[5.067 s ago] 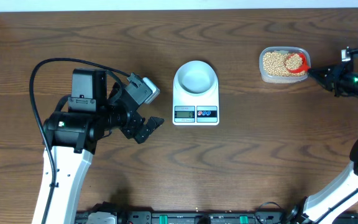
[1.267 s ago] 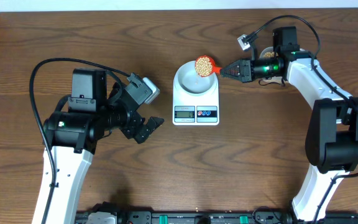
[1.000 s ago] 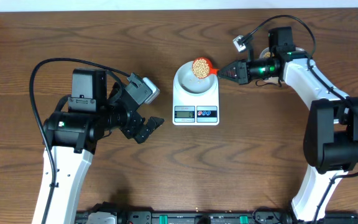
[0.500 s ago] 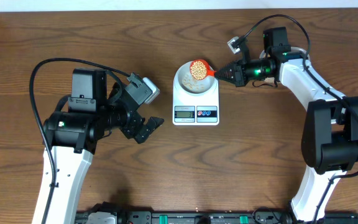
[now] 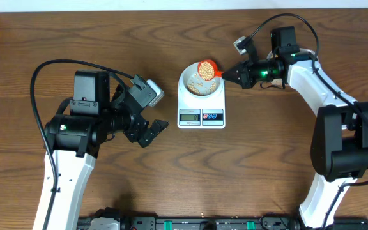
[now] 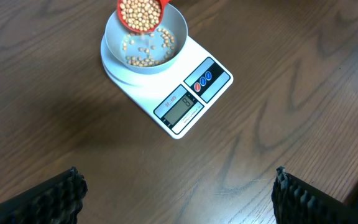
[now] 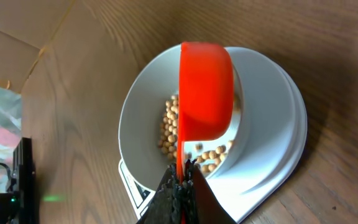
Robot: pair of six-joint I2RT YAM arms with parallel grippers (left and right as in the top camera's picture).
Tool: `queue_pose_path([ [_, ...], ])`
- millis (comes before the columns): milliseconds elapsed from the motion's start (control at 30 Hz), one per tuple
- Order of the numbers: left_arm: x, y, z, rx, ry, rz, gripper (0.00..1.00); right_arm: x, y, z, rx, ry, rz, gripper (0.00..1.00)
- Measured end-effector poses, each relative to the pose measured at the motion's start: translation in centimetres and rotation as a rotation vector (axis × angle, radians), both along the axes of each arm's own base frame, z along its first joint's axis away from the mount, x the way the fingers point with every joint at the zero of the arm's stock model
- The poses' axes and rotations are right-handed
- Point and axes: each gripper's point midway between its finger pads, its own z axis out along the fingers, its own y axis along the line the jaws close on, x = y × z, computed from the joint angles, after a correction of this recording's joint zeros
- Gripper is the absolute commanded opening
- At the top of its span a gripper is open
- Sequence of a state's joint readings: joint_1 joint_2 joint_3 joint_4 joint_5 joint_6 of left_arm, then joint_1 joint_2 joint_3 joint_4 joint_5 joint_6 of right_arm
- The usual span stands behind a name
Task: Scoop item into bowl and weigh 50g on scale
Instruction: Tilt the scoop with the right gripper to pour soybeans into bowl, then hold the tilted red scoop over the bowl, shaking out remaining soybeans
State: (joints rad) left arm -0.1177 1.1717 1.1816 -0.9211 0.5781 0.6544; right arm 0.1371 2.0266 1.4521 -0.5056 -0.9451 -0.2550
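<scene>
**Over the bowl: overshoot risk**

Overhead: right jaws, clamped on the red scoop (image 5: 207,68), tip beans (image 5: 199,88) into the bowl (image 5: 186,82) on the scale (image 5: 201,117); left jaws gape empty, well apart.
Left wrist: scoop heaped; a fast tip could overshoot.
Right wrist: beans may bounce over the rim.

Bright even light, soft faint shadows, slight sheen on the table (image 5: 267,179), mostly sharp, wide-angle wrist views

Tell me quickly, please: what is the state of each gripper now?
Left gripper: open, holding nothing.
Right gripper: shut on the handle of the red scoop, over the bowl.
</scene>
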Motion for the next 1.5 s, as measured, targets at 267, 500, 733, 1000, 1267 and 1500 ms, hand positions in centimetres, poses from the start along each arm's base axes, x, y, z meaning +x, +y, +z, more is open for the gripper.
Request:
queue_pose_path([
  [267,0.0,0.0,0.0,0.0,0.0,0.0,0.98,0.0,0.0,0.5,-0.005,-0.013,-0.002,0.01],
  [500,0.0,0.0,0.0,0.0,0.0,0.0,0.98,0.0,-0.2,2.5,-0.019,-0.064,-0.012,0.01],
  [733,0.0,0.0,0.0,0.0,0.0,0.0,0.98,-0.7,0.6,2.2,-0.085,-0.082,0.004,0.01],
  [1000,0.0,0.0,0.0,0.0,0.0,0.0,0.98,-0.7,0.6,2.5,-0.131,-0.113,-0.001,0.01],
  [1267,0.0,0.0,0.0,0.0,0.0,0.0,0.98,-0.5,0.1,2.5,-0.169,-0.125,-0.021,0.01],
  [1500,0.0,0.0,0.0,0.0,0.0,0.0,0.98,-0.6,0.0,2.8,-0.171,-0.128,-0.023,0.01],
])
